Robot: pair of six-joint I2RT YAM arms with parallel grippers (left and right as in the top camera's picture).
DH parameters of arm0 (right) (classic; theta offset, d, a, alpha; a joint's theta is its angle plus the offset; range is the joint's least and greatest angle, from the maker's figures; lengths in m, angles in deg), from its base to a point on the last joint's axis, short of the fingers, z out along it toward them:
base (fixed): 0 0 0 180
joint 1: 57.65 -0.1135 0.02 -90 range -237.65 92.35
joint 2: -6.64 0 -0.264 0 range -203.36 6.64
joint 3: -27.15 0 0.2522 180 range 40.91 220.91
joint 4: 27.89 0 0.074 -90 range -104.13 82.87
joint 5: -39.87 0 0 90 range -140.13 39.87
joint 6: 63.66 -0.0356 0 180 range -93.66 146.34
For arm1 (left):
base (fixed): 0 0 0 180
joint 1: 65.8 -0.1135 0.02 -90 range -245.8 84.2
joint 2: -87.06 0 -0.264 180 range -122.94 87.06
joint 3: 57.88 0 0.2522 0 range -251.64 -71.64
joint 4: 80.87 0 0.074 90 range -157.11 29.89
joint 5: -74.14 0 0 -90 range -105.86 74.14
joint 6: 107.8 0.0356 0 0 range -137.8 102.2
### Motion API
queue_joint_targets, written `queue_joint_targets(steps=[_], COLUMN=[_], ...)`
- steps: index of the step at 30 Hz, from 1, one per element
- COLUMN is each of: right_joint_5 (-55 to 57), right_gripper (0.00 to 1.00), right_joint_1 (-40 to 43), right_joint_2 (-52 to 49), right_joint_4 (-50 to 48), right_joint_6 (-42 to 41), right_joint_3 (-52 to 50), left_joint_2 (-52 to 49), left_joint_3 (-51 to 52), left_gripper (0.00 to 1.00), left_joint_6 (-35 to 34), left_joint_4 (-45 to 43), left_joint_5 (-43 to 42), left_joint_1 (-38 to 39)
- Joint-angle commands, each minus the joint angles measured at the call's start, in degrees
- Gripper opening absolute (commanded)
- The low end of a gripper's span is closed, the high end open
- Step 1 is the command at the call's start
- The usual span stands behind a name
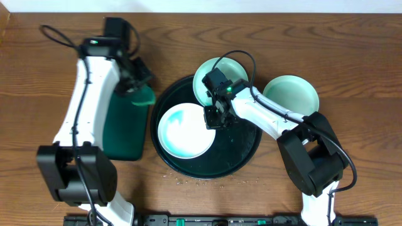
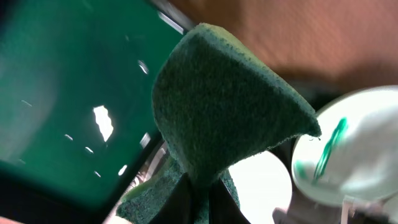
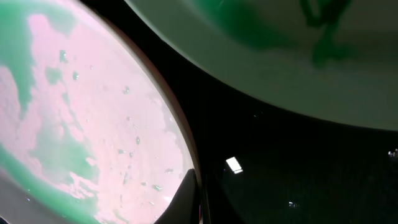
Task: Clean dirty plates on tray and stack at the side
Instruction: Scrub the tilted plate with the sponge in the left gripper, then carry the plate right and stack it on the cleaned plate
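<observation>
The round black tray (image 1: 242, 154) holds a white plate (image 1: 182, 132) smeared with turquoise on its left side. A second plate (image 1: 210, 72), with a green streak, leans on the tray's far rim. A third pale turquoise plate (image 1: 292, 94) lies on the table to the right of the tray. My right gripper (image 1: 213, 117) is shut on the right rim of the smeared plate (image 3: 93, 124), one finger (image 3: 186, 199) lying over the rim. The streaked plate (image 3: 280, 56) sits just beyond it. My left gripper (image 2: 199, 202) is shut on a dark green sponge (image 2: 224, 106), held up left of the tray.
A rectangular dark green tray (image 1: 125, 132) lies left of the black tray, under the sponge (image 1: 143, 95). It also shows in the left wrist view (image 2: 56, 93). The left wrist view also shows the streaked plate (image 2: 354, 155). Small crumbs dot the table in front of the black tray.
</observation>
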Motion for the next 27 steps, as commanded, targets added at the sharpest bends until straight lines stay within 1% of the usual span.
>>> queue_joint_targets(steps=[1, 2, 5, 6, 8, 9, 11, 12, 13, 15, 18, 21, 25, 27], right_joint_5=[0.3, 0.3, 0.3, 0.4, 0.3, 0.3, 0.1, 0.0, -0.4, -1.1, -1.4, 7.3, 30.6, 41.6], right_gripper=[0.01, 0.01, 0.28, 0.31, 0.29, 0.24, 0.09, 0.04, 0.01, 0.01, 0.01, 0.01, 0.01, 0.01], right_joint_1=[-0.4, -0.5, -0.9, -1.1, -1.3, -1.4, -1.4, -1.4, -1.4, -1.4, -1.7, -2.8, -6.9, -9.6], right_joint_2=[-0.1, -0.1, -0.1, -0.2, -0.8, -1.4, -1.4, -1.4, -1.4, -1.3, 0.7, 5.0, 12.6, 14.5], right_joint_4=[-0.5, -0.6, -0.9, -1.5, -2.1, -2.0, -2.0, -2.0, -1.9, -1.3, 2.0, 3.6, 3.5, 3.8], right_joint_6=[2.3, 2.4, 2.8, 2.8, 2.8, 2.8, 2.8, 2.8, 2.8, 3.6, 8.5, 9.6, 12.7, 13.3], right_joint_3=[0.4, 0.4, 0.4, 0.4, 0.4, 0.4, 0.4, 0.5, 0.6, 1.1, 4.2, 6.0, 6.3, 6.3], left_joint_2=[0.8, 0.8, 0.8, 0.8, 0.8, 0.7, 0.7, 0.7, 0.7, 0.7, 0.7, 0.7, 0.7, 0.7], left_joint_3=[-1.8, -1.7, -0.2, 0.1, 0.6, 0.6, 0.6, 0.6, 0.6, 0.6, 0.6, 0.6, 0.6, 0.6], left_gripper=[0.07, 0.07, 0.07, 0.07, 0.07, 0.07, 0.07, 0.07, 0.07, 0.08, 0.07, 0.07, 0.07, 0.07], left_joint_6=[3.4, 3.5, 4.2, 4.2, 5.1, 5.5, 5.5, 5.5, 5.5, 5.5, 5.2, 5.2, 5.2, 5.2], left_joint_4=[1.4, 1.6, 2.4, 2.6, 2.5, 2.5, 2.6, 2.6, 2.6, 2.6, 2.6, 2.9, 2.7, 2.5], left_joint_5=[1.4, 1.4, 1.4, 1.4, 1.4, 1.6, 1.8, 1.8, 1.8, 1.8, 1.7, 1.7, 1.7, 1.7], left_joint_1=[-5.6, -6.2, -8.7, -8.9, -8.9, -8.9, -8.9, -8.9, -8.9, -8.9, -8.9, -8.9, -8.9, -8.9])
